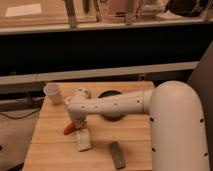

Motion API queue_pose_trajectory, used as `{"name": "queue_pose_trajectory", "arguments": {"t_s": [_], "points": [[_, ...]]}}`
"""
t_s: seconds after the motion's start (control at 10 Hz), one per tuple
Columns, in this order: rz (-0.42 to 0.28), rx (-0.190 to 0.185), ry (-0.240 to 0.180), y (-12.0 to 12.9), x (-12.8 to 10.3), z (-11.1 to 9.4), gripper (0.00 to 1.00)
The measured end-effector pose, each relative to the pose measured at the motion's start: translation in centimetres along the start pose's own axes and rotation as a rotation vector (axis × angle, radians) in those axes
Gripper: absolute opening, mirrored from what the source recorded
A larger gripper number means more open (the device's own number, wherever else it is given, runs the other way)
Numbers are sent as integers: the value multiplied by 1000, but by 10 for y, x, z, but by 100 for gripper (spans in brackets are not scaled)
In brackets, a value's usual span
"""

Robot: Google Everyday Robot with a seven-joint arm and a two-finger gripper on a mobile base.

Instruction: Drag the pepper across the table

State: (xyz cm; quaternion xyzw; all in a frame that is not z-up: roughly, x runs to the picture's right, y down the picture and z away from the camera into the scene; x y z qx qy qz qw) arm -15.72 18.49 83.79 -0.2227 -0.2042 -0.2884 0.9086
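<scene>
**Gripper on the pepper, drag under way**

Behind the small square light-wood plank table (pixel 125 150) runs a dark wall with a pale ledge and a shelf above. On the top, a white paper cup (pixel 52 93) stands near the far left corner, a dark round dish (pixel 111 95) sits toward the far edge, half hidden by the white perforated robot arm (pixel 115 106), a pale beige rectangular block (pixel 83 140) lies near the middle, and a dark grey bar (pixel 117 154) lies by the near edge.

The slim orange-red pepper (pixel 72 128) lies left of centre, tip pointing toward the near left corner. The gripper (pixel 76 121) comes down on its thicker end, apparently touching it; whether the jaws are apart or closed on it I cannot tell.

I judge the drag itself to be in hand. The next move calls for steady downward contact while sweeping sideways, clear of the beige block just beside the pepper.
</scene>
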Motion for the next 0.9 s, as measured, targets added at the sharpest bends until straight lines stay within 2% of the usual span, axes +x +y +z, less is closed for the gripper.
{"name": "queue_pose_trajectory", "arguments": {"t_s": [0.5,0.9], "points": [[29,9,37,5,29,-9,0],[48,19,49,13,45,-16,0]]}}
